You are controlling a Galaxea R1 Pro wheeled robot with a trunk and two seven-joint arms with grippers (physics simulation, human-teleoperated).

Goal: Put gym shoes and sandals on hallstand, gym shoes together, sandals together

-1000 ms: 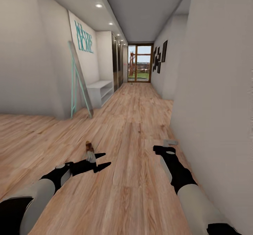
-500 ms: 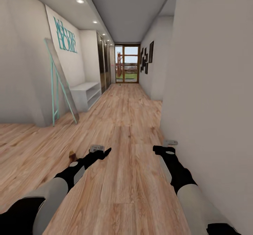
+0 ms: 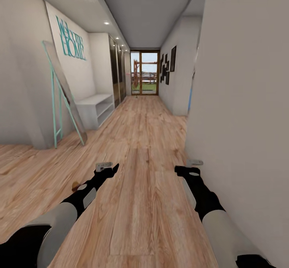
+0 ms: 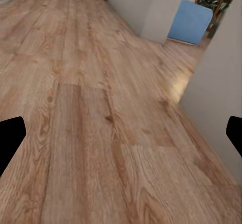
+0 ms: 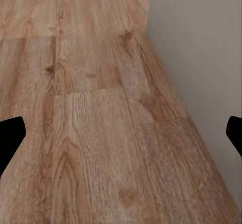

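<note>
The corridor floor [image 3: 144, 167] of light wood planks runs ahead to a glass door. The gym shoes and the sandals are out of view. My left gripper [image 3: 106, 167] hangs low over the planks, pointing forward. In the left wrist view its gripper [image 4: 121, 136] is open, with black fingertips [image 4: 10, 141] at the picture's edges and only bare floor between. My right gripper [image 3: 193, 167] is held close to the right wall, and in the right wrist view it [image 5: 121, 133] is open over bare planks. A small brown thing [image 3: 75, 186] lies beside my left forearm, too small to identify.
The hallstand, a plain low white shelf bench [image 3: 94, 108], stands against the left wall, beyond a leaning mirror with a teal frame [image 3: 63, 95]. The right wall [image 3: 241, 119] is very near my right arm. A blue panel [image 4: 189, 21] stands around the right-hand corner. Open floor stretches ahead.
The camera has turned and advanced, sliding the mirror and bench leftward. My left arm swung from pointing right to pointing straight ahead. The right arm has kept its pose.
</note>
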